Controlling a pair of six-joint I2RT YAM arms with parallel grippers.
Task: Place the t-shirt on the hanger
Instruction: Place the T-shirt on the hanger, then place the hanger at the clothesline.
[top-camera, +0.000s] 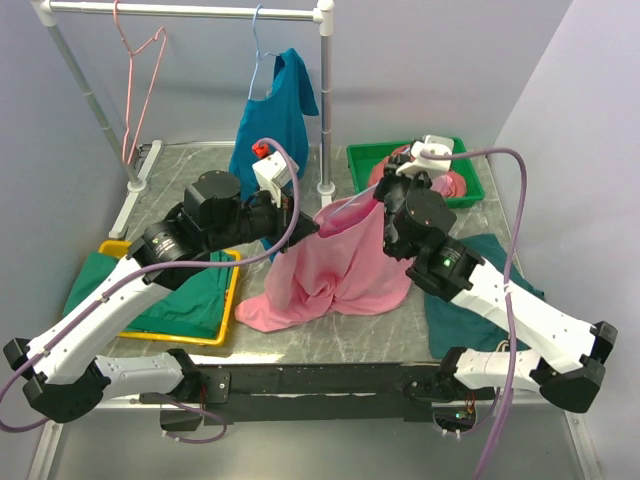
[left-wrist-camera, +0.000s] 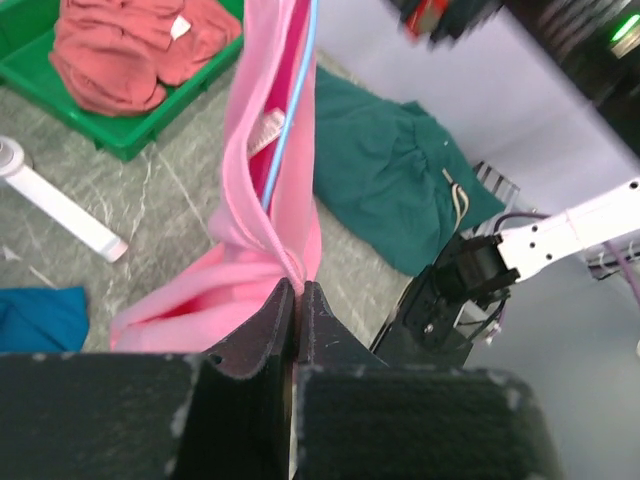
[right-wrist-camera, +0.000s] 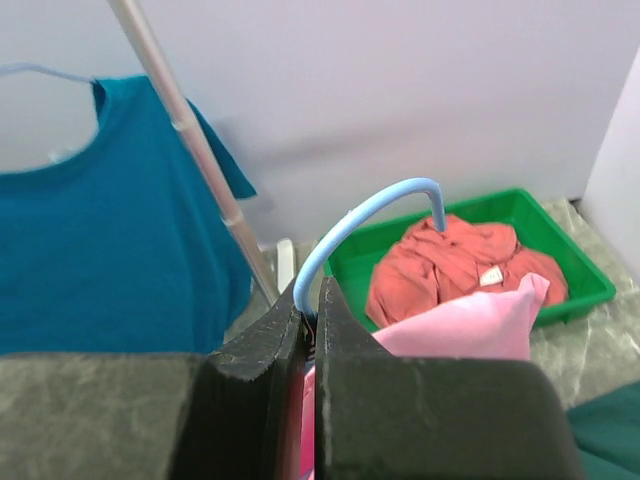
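Running inside bright pink cotton t-shirt (top-camera: 340, 262) pinched by left gripper (left-wrist-camera: 297, 296), thin light-blue wire hanger (right-wrist-camera: 397, 186) is clamped above by right gripper (right-wrist-camera: 311, 300).

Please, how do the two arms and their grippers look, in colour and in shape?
Both arms have white links and black round joints. A lilac cable loops along each. The left arm carries a small red part near its wrist; the right arm shows a green light. The left gripper and right gripper have black wedge-shaped fingers, scuffed.
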